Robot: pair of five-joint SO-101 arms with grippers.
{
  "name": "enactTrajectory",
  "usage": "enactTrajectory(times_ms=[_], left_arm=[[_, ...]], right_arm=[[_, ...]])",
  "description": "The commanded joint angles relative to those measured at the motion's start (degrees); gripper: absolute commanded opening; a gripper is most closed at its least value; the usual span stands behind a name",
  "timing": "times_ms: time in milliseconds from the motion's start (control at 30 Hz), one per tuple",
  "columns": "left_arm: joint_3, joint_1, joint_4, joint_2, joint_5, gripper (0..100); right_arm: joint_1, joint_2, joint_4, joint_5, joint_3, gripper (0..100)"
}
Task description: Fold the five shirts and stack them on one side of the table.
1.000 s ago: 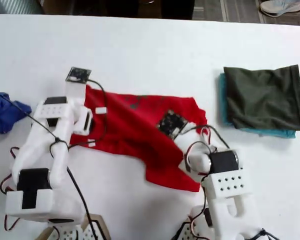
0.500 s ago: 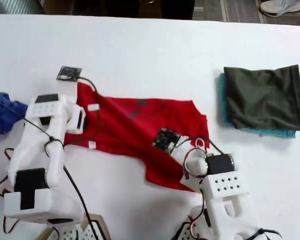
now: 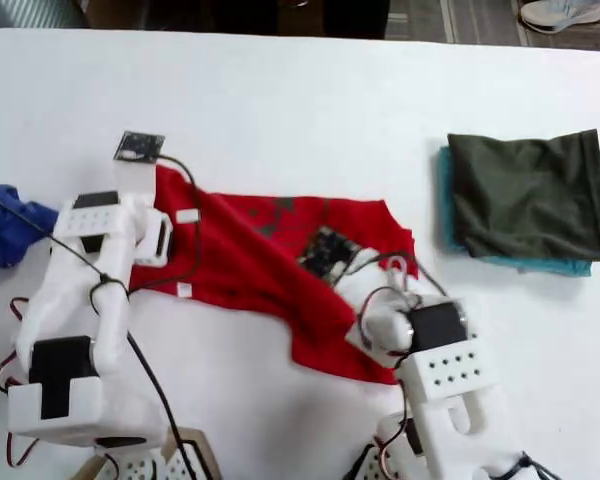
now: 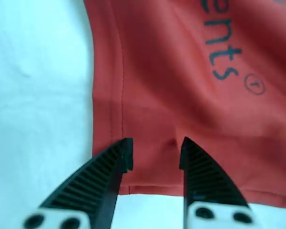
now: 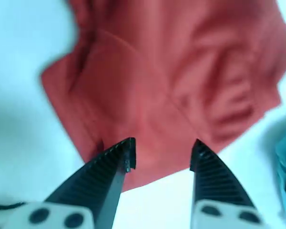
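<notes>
**Both pincers open over the red shirt**

High view: the red shirt (image 3: 260, 255) lies rumpled across the middle of the white table (image 3: 330, 100), with one flap trailing down toward your side. Your left arm (image 3: 80, 290) stands over the shirt's left end. Your right arm (image 3: 435, 350) stands over its lower right corner. To the right, near the red shirt but not touching it, a folded dark green shirt (image 3: 535, 195) rests on a teal shirt (image 3: 444, 200), whose edge peeks out along the left and lower sides. A blue shirt (image 3: 10, 225) lies bunched at the table's left edge, just beside your left arm.

Left wrist view: your left gripper (image 4: 155, 153) has its jaws parted. The fingertips sit low by the hem of the red shirt, with a strip of cloth lying between them that is not pinched. Dark print runs across the fabric, and bare table shows along the shirt's side seam.

Right wrist view: your right gripper (image 5: 163, 153) also has its jaws apart and holds nothing. It hangs above the wrinkled edge of the red shirt, with bare table beyond the cloth.
</notes>
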Motion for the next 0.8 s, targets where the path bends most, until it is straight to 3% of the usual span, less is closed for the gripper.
enactTrajectory(times_ms=[0, 133, 367, 767], left_arm=[[-0.22, 0.53, -0.88, -2.55, 0.53, 18], [-0.31, 0.53, -0.88, -2.55, 0.53, 18], [-0.31, 0.53, -0.88, -2.55, 0.53, 18], [-0.31, 0.35, -0.88, -2.55, 0.53, 18]], right_arm=[[-6.11, -0.92, 0.31, -0.62, -2.37, 17.2], [-10.15, 0.92, -3.21, -0.62, 2.37, 17.0], [-10.68, 9.36, -13.41, -1.23, 5.89, 17.0], [-20.62, 13.14, -10.59, -6.68, 4.22, 17.0]])
